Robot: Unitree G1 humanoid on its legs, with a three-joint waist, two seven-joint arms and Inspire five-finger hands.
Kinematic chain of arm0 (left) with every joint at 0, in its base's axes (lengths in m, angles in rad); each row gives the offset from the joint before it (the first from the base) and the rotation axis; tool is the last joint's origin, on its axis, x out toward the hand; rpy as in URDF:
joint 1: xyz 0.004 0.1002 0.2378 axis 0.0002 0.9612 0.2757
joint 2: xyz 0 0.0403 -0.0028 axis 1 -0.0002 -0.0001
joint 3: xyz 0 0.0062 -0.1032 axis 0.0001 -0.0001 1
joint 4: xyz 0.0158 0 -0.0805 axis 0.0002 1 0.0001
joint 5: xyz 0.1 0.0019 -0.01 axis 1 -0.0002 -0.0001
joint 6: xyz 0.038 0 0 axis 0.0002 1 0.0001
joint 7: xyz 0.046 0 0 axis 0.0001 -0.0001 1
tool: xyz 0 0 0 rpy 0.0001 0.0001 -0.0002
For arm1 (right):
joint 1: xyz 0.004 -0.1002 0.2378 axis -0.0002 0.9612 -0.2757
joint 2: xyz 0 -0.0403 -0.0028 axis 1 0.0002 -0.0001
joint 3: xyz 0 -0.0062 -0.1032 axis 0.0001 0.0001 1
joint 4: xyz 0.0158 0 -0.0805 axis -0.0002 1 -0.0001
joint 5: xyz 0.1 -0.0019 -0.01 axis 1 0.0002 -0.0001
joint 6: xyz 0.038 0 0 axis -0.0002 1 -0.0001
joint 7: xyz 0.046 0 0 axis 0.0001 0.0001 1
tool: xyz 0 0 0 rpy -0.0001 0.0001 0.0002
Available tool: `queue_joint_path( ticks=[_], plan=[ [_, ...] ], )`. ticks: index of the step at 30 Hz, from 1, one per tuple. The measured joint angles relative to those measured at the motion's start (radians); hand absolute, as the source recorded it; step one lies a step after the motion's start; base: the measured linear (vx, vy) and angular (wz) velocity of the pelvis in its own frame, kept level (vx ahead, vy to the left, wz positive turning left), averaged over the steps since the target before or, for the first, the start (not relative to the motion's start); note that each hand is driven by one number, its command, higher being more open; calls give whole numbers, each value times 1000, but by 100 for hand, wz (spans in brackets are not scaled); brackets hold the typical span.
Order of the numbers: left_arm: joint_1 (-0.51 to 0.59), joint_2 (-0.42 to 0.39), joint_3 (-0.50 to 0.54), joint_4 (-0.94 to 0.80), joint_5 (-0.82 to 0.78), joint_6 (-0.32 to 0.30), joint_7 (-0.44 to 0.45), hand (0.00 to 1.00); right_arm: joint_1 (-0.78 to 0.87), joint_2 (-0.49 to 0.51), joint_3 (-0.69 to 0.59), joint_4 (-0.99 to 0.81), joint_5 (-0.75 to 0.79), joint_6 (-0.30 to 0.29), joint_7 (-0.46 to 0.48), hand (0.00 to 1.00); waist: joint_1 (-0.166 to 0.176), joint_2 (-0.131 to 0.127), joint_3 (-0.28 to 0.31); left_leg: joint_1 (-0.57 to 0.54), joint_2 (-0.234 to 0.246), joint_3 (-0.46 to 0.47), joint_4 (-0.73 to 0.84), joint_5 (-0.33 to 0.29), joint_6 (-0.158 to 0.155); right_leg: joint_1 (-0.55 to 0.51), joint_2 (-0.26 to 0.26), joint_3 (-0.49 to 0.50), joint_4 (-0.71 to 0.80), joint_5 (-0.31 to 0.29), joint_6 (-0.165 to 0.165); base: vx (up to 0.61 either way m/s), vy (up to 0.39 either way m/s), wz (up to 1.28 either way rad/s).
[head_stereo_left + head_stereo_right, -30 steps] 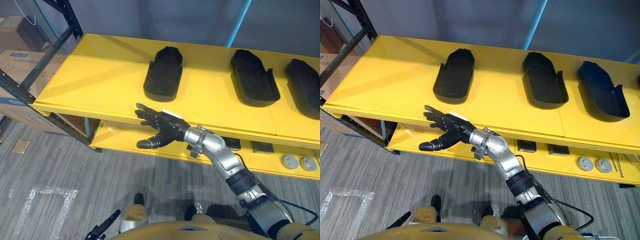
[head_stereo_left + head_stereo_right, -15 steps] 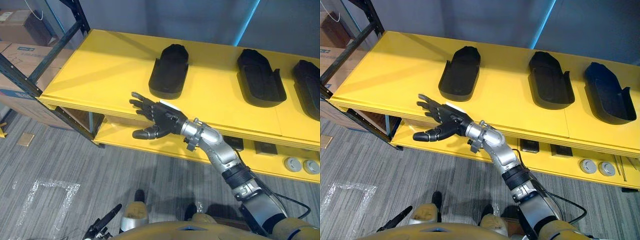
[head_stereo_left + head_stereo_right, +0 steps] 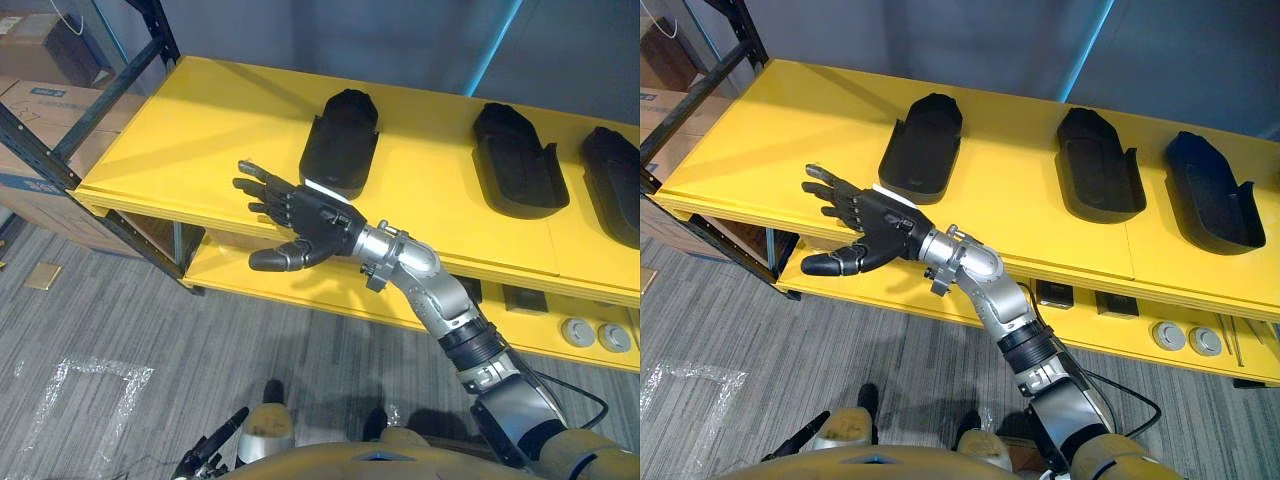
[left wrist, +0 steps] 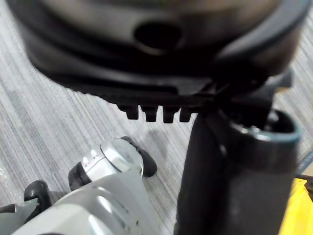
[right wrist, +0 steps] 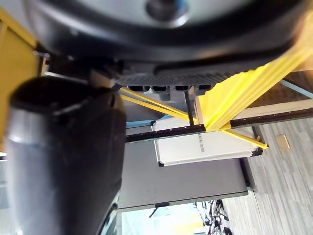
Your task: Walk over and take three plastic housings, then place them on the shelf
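Hanging low over the grey floor (image 4: 44, 122), the left hand (image 4: 161, 83) was spread. The right hand (image 3: 312, 222) hovered spread and empty at the yellow shelf's (image 3: 200, 130) near edge, close to the leftmost plastic housing (image 3: 340, 145). The middle plastic housing (image 3: 513, 158) and the rightmost plastic housing (image 3: 615, 180) lay further right on the shelf.

Cardboard boxes (image 3: 25, 205) sit behind a dark metal rack (image 3: 112, 100) — far left. Clear plastic wrap (image 3: 85, 385) lies on grey carpet (image 3: 300, 350).
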Motion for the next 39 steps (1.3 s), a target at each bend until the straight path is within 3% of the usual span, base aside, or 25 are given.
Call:
queue_joint_path(
  ticks=[7,13,18,39],
  plan=[
    [0,0,-8,-10,0,2,6,100,2,5,-52,219,-26,-26,-101,100,3,2,1,0,-7,-11,-18,14,1,-1,-5,-16,1,1,2,-1,0,5],
    [1,0,-23,-10,0,19,6,100,1,6,-102,267,-20,-65,-139,100,7,14,7,4,-10,-12,-19,16,3,2,-9,-16,5,2,3,-1,0,1],
    [1,-3,-49,-14,0,19,0,100,-13,7,-136,303,-14,-85,-140,100,6,36,14,10,-18,-13,-39,32,9,-2,-17,-20,13,4,6,-10,5,2],
    [4,-6,-80,-29,0,22,-15,100,-66,9,-161,395,4,-126,-159,100,19,58,23,14,-34,-20,-54,50,17,2,-34,-29,17,12,18,-3,0,1]
  ],
)
